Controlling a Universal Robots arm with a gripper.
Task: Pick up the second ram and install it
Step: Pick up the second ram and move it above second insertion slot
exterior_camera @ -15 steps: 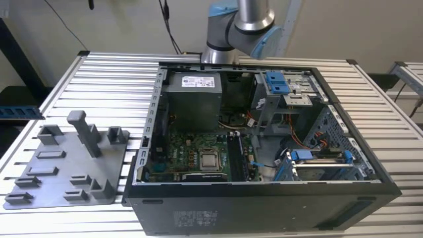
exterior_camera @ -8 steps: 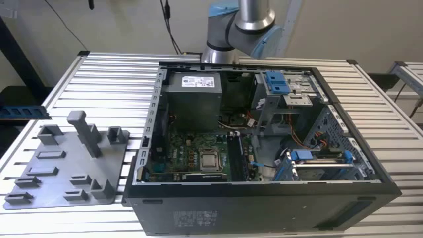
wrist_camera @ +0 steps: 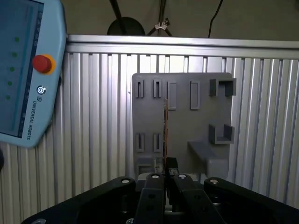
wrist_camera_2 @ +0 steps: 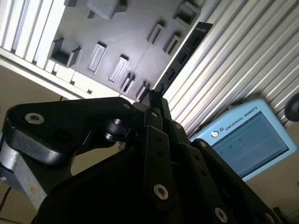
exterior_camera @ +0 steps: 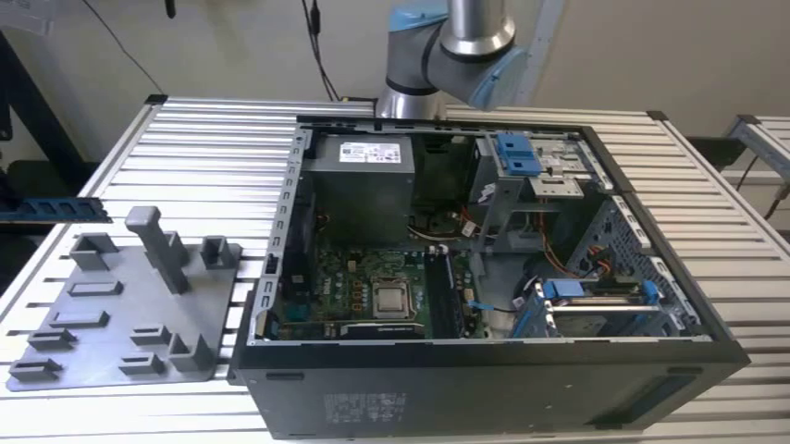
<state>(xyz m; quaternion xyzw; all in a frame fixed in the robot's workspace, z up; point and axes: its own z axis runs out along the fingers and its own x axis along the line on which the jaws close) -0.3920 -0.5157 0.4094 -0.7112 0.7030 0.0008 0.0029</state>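
Dark second ram (exterior_camera: 55,206) is pinched edge-on between the tool's (wrist_camera: 166,163) squeezed-together fingertips in both wrist views, sticking out by the grey holder plate (exterior_camera: 111,319) on the slatted worktop (exterior_camera: 210,139), well apart from the open PC case (exterior_camera: 494,388).

Black tool (wrist_camera: 165,163), dark second ram (wrist_camera_2: 189,46), lt-grey holder plate (wrist_camera: 187,126), silver ribbed table (exterior_camera: 210,157), black PC case (exterior_camera: 494,393).

Cropped at the exterior view's top edge: robot arm (exterior_camera: 450,42). Sliced by that view's left edge: the second ram (exterior_camera: 52,206). Buried between fingertips of the gripper (wrist_camera: 167,168) in both wrist views: its near end. Teach pendant (wrist_camera: 23,70) cut by the frame.
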